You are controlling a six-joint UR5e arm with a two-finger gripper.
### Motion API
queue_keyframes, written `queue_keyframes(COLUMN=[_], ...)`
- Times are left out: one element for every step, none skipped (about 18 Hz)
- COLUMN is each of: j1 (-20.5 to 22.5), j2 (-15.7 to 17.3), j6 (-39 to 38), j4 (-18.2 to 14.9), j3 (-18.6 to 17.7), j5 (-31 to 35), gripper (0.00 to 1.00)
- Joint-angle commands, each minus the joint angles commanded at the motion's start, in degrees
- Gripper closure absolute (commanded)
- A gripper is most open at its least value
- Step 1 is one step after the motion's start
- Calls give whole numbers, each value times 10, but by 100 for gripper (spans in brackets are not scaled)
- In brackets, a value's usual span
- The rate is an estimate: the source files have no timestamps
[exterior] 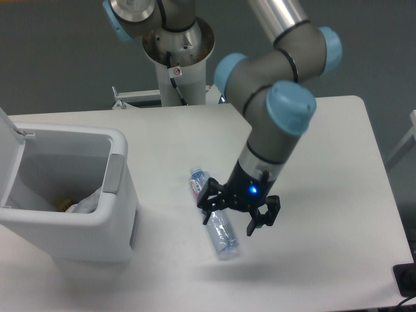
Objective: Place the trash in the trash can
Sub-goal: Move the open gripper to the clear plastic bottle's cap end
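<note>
At the left edge of the table [325, 130] the trash can [97, 221] stands with its lid [10, 146] up, and the crumpled white wrapper [88, 201] lies inside. Right of it the bottle [214, 221] lies flat on the tabletop. The gripper [235, 220] hangs over the bottle's middle, its 2 fingers spread, gripping nothing.

White bench [325, 149] with rounded corners under even light, soft shadows on its top, dark grey floor [52, 58] behind it, small black object [406, 279] at the lower right edge
</note>
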Motion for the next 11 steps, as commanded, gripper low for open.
queue_keyframes(j1=[-1,-1,-2,-5,-7,-9,-11,-18,-24,-29,-31], j2=[-6,-20,-33,-48,-61,-79,-92,-105,-115,-123,-127], j6=[-7,-13,-21,-32,-43,-53,-60,-72,-86,-97,-101], j4=[-3,-11,-22,-39,-61,-97,-115,-125,-128,-130,-131], j3=[4,11,24,38,55,80,94,104,113,123,126], j5=[5,11,18,30,39,45,46,52,66,72,72], gripper=[0,0,0,1,1,1,1,1,1,1,2])
